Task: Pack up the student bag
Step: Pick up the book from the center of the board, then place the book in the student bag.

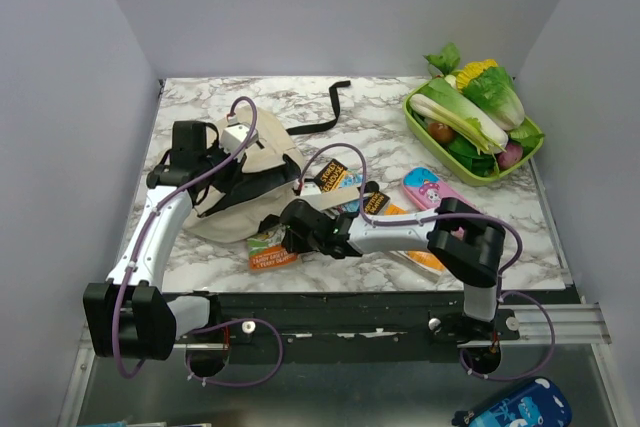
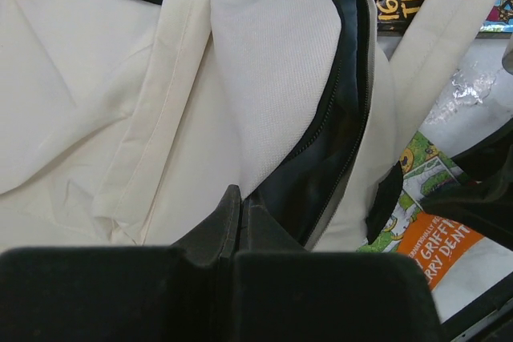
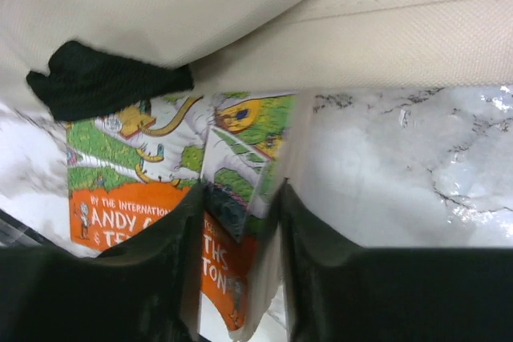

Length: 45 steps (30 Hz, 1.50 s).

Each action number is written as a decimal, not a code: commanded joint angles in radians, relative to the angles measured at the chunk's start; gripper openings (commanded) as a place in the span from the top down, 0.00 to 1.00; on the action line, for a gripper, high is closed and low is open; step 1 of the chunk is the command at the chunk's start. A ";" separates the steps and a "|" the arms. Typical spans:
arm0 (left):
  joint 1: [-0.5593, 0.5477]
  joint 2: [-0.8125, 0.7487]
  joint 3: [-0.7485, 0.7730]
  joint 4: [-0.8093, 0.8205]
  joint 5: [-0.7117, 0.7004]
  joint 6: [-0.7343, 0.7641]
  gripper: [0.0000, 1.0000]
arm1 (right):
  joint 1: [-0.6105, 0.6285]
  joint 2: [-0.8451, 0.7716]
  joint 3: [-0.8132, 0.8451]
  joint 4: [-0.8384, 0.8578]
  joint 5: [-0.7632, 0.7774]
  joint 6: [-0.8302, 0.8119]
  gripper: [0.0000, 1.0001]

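Top external view: the bag (image 1: 268, 162) lies on the tabletop (image 1: 380, 117) at left centre. A black strap (image 1: 320, 107) trails toward the far edge. The left end effector (image 1: 235, 140) sits over the far side of the bag. The right end effector (image 1: 290, 237) is just beside the near right corner of the bag, at a green-and-orange book (image 1: 270, 252). More books (image 1: 335, 177) and a pink case (image 1: 430, 187) lie to the right. A green tray (image 1: 415, 119) of vegetables stands at the far right corner.

Left wrist view: the left end effector (image 2: 238, 210) has its fingers together at the zip edge of the bag (image 2: 120, 118) opening. Dark lining (image 2: 321, 174) is exposed beside them. Whether fabric is nipped between them cannot be told.

Right wrist view: the right end effector (image 3: 240, 202) is clamped on the book (image 3: 144, 150), one finger on each side of it. The bag (image 3: 240, 6) overhangs the far end of the book.
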<state>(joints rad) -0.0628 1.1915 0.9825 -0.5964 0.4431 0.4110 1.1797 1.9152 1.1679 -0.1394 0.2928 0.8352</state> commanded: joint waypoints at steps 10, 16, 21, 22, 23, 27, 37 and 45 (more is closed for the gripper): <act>0.003 -0.003 0.044 -0.029 0.000 0.022 1.00 | -0.037 -0.039 -0.284 -0.043 -0.070 0.018 0.99; 0.003 0.005 0.062 -0.002 -0.015 0.003 1.00 | -0.048 -0.333 -0.376 0.122 -0.237 -0.079 0.99; 0.003 0.028 0.093 0.040 -0.014 -0.064 1.00 | -0.051 -0.537 -0.393 0.071 -0.433 -0.165 0.99; 0.003 0.031 0.103 0.046 -0.011 -0.072 1.00 | -0.051 -0.604 -0.399 0.055 -0.454 -0.185 1.00; 0.003 0.036 0.108 0.047 -0.006 -0.080 1.00 | -0.049 -0.649 -0.407 0.032 -0.471 -0.188 1.00; 0.003 0.031 0.119 0.056 0.014 -0.106 1.00 | -0.049 -0.812 -0.419 -0.011 -0.507 -0.183 0.99; -0.023 -0.058 0.053 0.004 0.129 -0.074 1.00 | -0.213 -0.777 -0.208 -0.186 -0.396 -0.125 0.99; -0.069 -0.145 -0.027 -0.048 0.180 0.003 1.00 | -0.330 -0.570 -0.054 -0.235 -0.385 -0.113 0.99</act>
<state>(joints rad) -0.1108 1.0927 0.9878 -0.6247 0.5373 0.3717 0.8707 1.2659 1.0233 -0.3679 -0.0788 0.6991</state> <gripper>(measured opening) 0.011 0.047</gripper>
